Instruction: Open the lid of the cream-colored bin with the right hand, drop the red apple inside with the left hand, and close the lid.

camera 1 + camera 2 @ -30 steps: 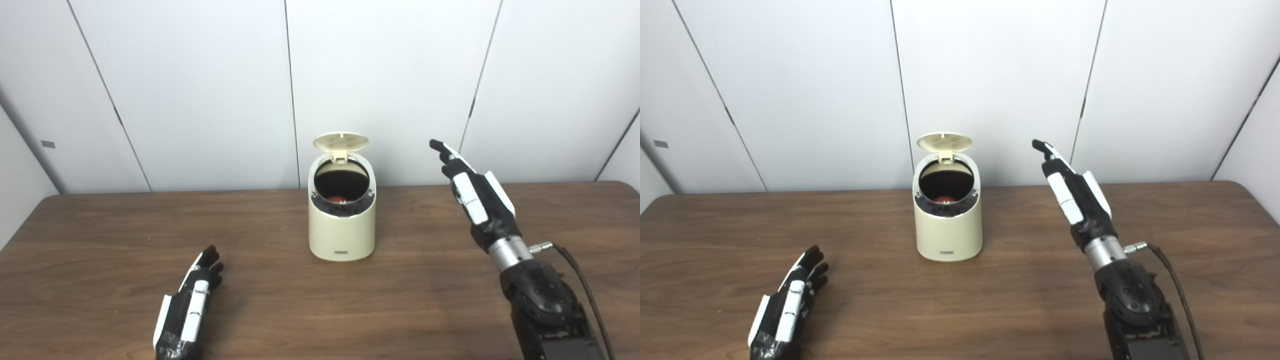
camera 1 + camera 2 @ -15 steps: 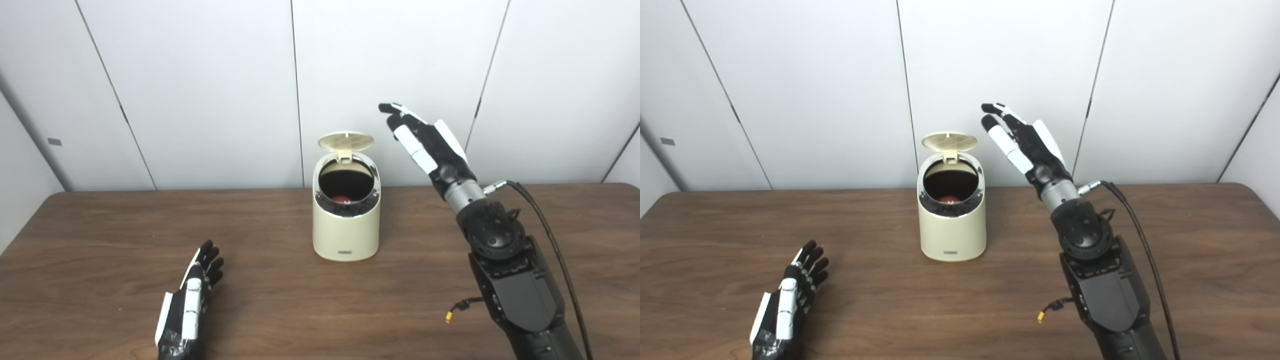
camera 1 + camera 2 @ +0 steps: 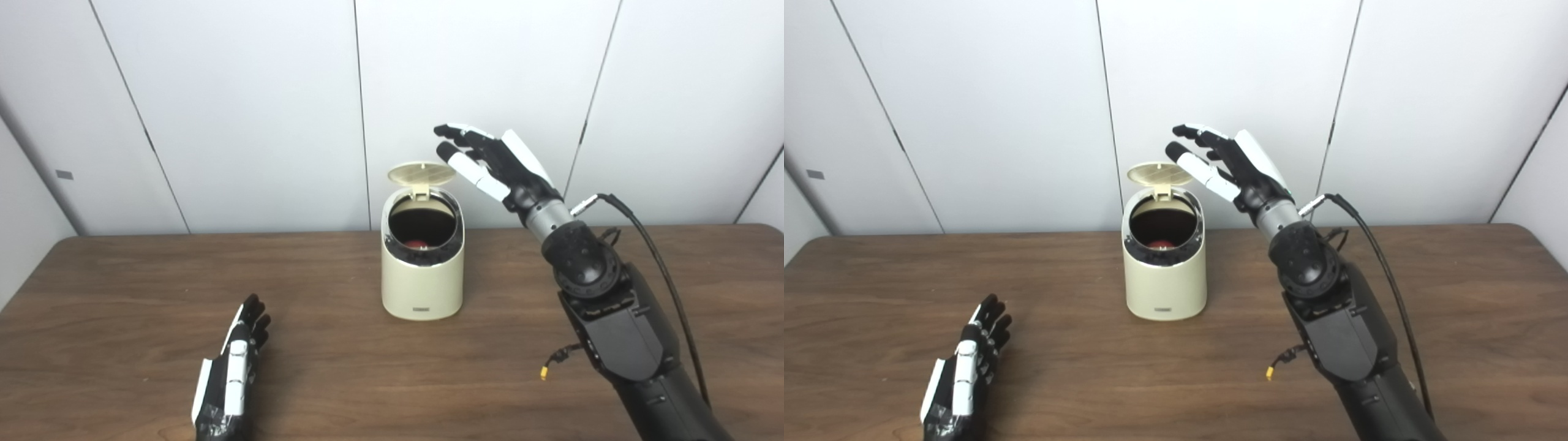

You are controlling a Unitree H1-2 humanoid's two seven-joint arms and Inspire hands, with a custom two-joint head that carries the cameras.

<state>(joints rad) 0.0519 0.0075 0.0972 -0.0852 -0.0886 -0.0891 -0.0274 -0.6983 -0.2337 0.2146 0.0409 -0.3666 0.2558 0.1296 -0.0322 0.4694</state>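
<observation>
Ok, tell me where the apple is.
The apple lies inside the open bin at table centre, seen through the mouth below the raised lid, in both eye views.

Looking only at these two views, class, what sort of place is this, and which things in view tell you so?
Probably a robot test or lab space, not a home. Plain white panelled walls stand behind a wooden table bearing only a cream-colored bin with its lid up, and the robot's right hand and left hand.

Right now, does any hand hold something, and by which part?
Nothing is held. The right hand is open beside the raised lid; the left hand rests open.
</observation>
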